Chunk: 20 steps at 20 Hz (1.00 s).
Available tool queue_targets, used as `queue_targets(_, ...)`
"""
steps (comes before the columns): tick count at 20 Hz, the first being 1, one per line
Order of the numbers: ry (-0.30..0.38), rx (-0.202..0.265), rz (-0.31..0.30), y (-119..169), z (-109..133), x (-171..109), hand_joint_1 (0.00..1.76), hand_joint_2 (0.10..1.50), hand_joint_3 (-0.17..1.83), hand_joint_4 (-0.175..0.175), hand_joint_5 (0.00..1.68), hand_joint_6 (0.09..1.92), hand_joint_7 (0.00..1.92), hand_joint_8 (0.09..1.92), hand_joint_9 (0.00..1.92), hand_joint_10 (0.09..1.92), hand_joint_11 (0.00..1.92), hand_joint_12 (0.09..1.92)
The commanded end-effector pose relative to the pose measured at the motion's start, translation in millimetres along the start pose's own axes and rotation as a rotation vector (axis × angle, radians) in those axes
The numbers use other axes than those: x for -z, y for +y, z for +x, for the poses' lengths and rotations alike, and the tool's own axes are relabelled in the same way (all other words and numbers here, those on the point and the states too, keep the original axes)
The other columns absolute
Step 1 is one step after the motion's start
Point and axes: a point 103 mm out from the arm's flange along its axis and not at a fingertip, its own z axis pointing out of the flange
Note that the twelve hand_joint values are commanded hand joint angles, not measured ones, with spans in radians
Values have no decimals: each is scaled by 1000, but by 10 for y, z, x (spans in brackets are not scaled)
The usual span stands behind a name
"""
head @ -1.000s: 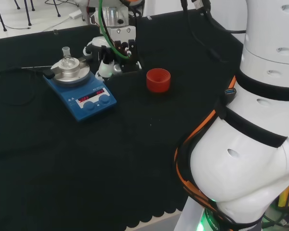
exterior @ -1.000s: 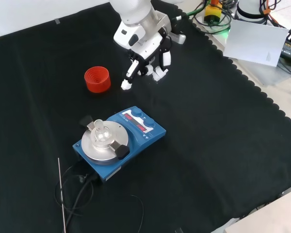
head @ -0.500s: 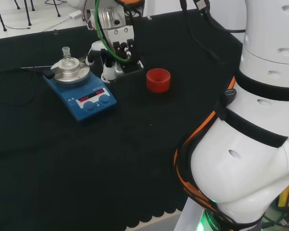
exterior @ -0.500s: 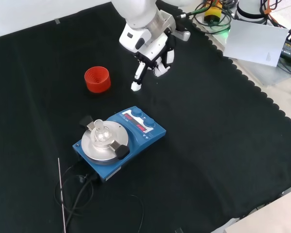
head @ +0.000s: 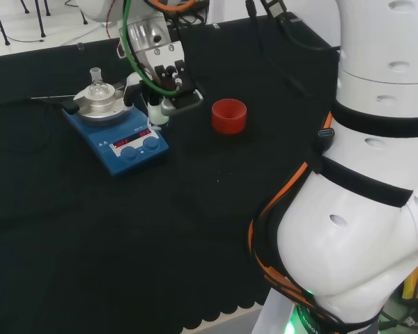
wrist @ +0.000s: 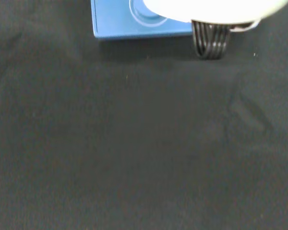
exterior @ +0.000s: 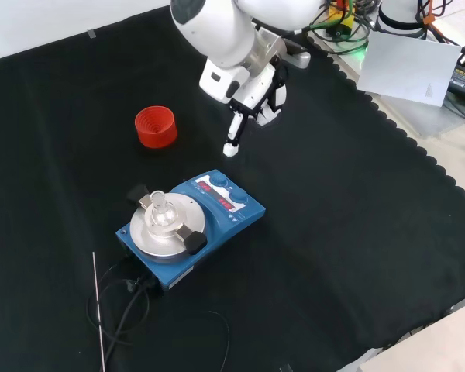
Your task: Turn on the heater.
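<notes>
Heater, a blue unit with a round metal plate carrying a small glass flask, sits at centre-left of the front view and upper left of the head view. Above it in the front view, the hand hovers apart from it, one finger pointing straight down toward the knobs, the others curled, holding nothing. A red ribbed ring stands left of the hand.
</notes>
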Motion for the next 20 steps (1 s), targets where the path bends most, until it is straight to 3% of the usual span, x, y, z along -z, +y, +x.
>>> queue_targets(1,-42,0,58,30,77,-77,1500,603,1115,-44,349,87,1819,1612,1920,1519,1920,1605)
queue_targets(10,-69,-2,155,201,44,-168,1507,600,1132,-31,290,87,1822,1613,1920,1521,1920,1601)
queue_targets(20,-64,1,205,366,-58,-220,1512,598,1142,-27,280,87,1824,1615,1920,1523,1920,1600)
